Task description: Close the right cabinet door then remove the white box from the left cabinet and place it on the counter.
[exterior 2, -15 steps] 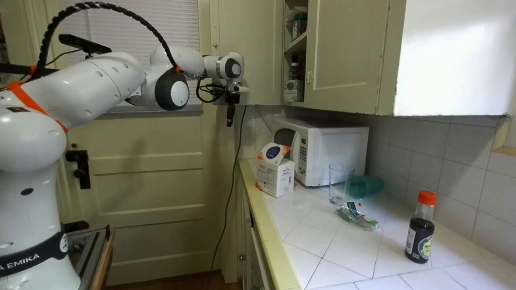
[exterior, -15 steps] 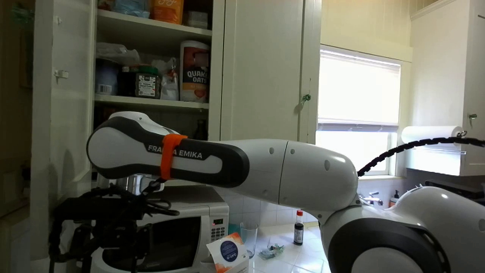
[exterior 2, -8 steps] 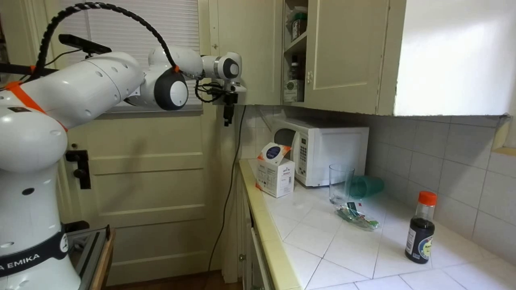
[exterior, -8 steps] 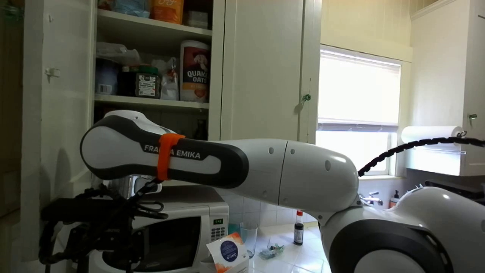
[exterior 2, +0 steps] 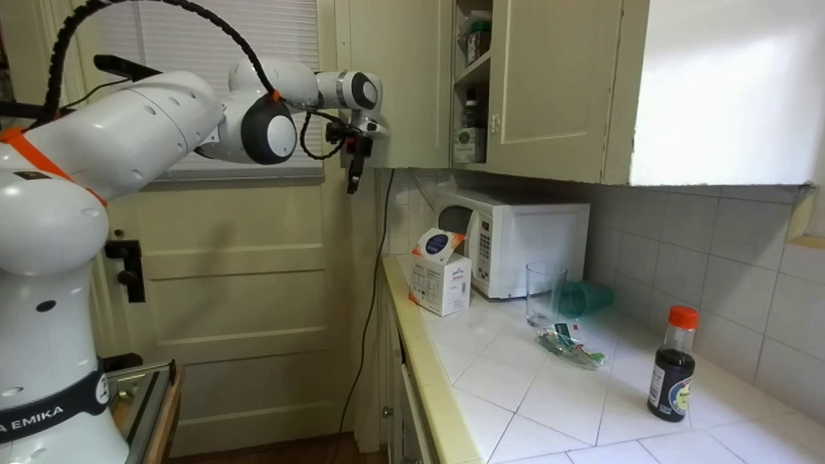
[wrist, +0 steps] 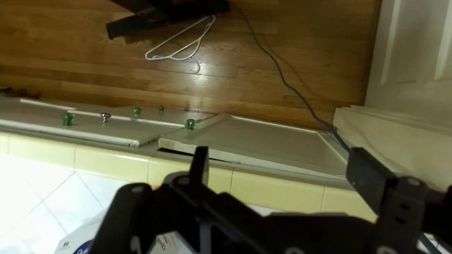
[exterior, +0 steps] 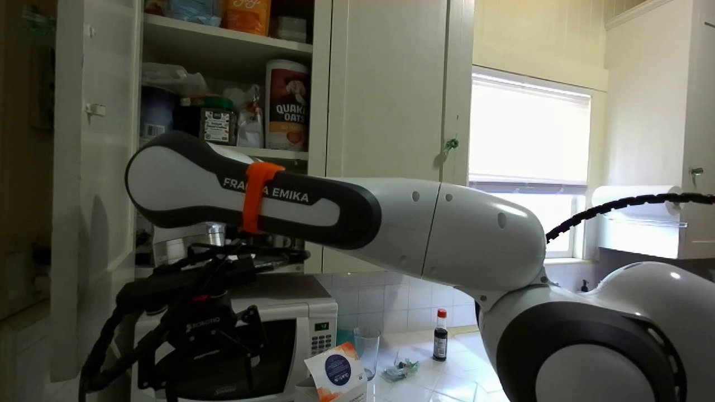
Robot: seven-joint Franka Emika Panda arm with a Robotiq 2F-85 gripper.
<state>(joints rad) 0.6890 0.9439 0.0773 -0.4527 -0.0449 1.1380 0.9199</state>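
Observation:
The white box (exterior 2: pixel 441 283), with orange print and a round blue mark, stands on the counter (exterior 2: pixel 548 399) with its top flap up. Part of it shows in an exterior view (exterior: pixel 346 374) and at the bottom of the wrist view (wrist: pixel 83 243). My gripper (wrist: pixel 279 155) is open and empty. It hangs tilted above and away from the box, near the microwave's front in an exterior view (exterior: pixel 201 385), and shows small in an exterior view (exterior 2: pixel 353 185). The left cabinet (exterior: pixel 223 42) stands open, its lower shelf partly hidden by my arm. The right cabinet door (exterior: pixel 391 100) appears shut.
The left cabinet's open door (exterior: pixel 103 167) stands beside my gripper. A white microwave (exterior 2: pixel 535 238) is behind the box. A clear glass (exterior 2: pixel 544 293), green cup (exterior 2: pixel 586 298), plastic packet (exterior 2: pixel 570 348) and red-capped bottle (exterior 2: pixel 671 367) are on the counter. A hanger (wrist: pixel 183 51) lies on the floor.
My arm has risen and the gripper has tilted, moving right in an exterior view after a small move left. The left cabinet's open door swung slightly outward, then back. The box has not moved.

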